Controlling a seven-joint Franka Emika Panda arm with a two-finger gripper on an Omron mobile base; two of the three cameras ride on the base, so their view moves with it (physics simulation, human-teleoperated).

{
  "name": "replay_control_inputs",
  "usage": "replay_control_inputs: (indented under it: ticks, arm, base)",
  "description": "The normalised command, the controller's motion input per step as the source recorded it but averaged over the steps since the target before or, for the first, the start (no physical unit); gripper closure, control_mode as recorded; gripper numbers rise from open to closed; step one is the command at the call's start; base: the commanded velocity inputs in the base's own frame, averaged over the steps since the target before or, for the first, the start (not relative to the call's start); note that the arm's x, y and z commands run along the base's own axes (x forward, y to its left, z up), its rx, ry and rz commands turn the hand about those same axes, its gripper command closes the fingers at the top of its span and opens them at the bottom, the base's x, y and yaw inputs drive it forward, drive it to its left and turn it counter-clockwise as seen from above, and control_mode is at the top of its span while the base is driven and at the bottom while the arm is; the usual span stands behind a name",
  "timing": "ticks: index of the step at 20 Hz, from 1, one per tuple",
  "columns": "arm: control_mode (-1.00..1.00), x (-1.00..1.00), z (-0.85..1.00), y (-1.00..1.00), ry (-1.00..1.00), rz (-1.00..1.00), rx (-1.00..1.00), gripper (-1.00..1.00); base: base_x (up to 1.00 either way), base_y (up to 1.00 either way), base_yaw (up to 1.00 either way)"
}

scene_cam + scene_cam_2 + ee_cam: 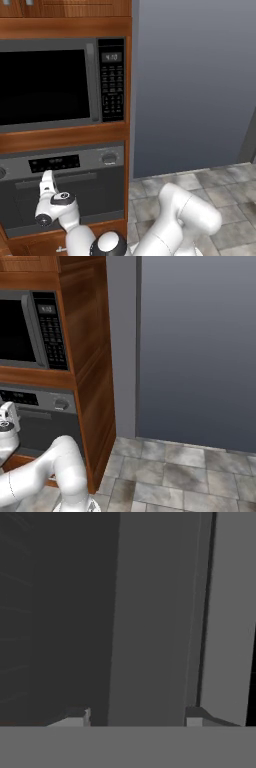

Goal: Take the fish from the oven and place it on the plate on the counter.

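A: Where does the oven [65, 192] sit, and is its door open?
B: It is built into the wooden cabinet column [90, 356], directly below the microwave [55, 82]. Its dark glass door is closed, with the bar handle [75, 178] running across just under the control panel [65, 161].

A: And the fish?
B: No fish can be made out; the door glass reads as plain dark.

A: Where is the gripper [136, 718] relative to the oven?
B: At the door's upper left, against the handle. In the hand view the grey bar [150, 612] runs between the two fingertips [75, 717], one tip on each side of it.

A: Are the fingers clenched on the bar?
B: They straddle it, but whether they press it cannot be told.

A: What lies beyond the oven?
B: To its right, past the cabinet column, a tall grey panel [195, 85] and a tiled floor [185, 471].
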Motion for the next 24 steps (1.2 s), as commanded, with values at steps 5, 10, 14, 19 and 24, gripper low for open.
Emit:
replay_control_inputs:
  ticks: [5,10,14,19,24]
  arm:
    - [-1.00,0.12,0.01,0.10,0.05,0.00,-0.01,1.00]
    - [-1.00,-0.04,0.00,0.12,-0.03,0.00,-0.01,1.00]
    - [-1.00,-0.36,0.00,0.20,-0.02,0.01,0.00,1.00]
    - [-1.00,-0.41,-0.07,0.25,0.00,0.03,-0.01,1.00]
    - [-1.00,-0.60,-0.21,0.26,0.00,0.04,-0.02,1.00]
  base:
    - [0.00,0.00,0.00]
    - [0.00,0.00,0.00]
    - [0.00,0.00,0.00]
    - [0.00,0.00,0.00]
    - [0.00,0.00,0.00]
